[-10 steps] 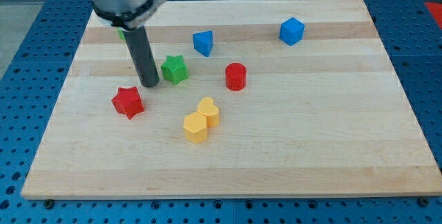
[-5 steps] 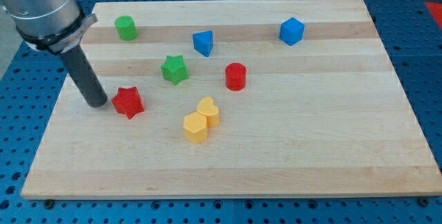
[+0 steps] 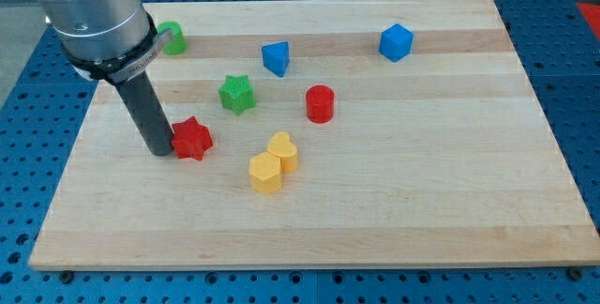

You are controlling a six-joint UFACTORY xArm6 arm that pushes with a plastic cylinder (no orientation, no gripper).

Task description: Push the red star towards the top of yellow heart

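The red star (image 3: pixel 193 138) lies on the wooden board left of centre. My tip (image 3: pixel 160 149) touches the star's left side. The yellow heart (image 3: pixel 283 151) lies to the star's right, a short gap away, with a yellow hexagonal block (image 3: pixel 265 173) touching its lower left. The rod rises up and to the left from the tip.
A green star (image 3: pixel 236 93) lies above and right of the red star. A red cylinder (image 3: pixel 321 103) lies above the heart. A blue block (image 3: pixel 276 58), a blue cube (image 3: pixel 397 42) and a green cylinder (image 3: pixel 172 38), partly behind the arm, lie near the view's top.
My tip went from above the red star round to its left side, then pushed right. The red star has slid a little to the right, towards the yellow heart.
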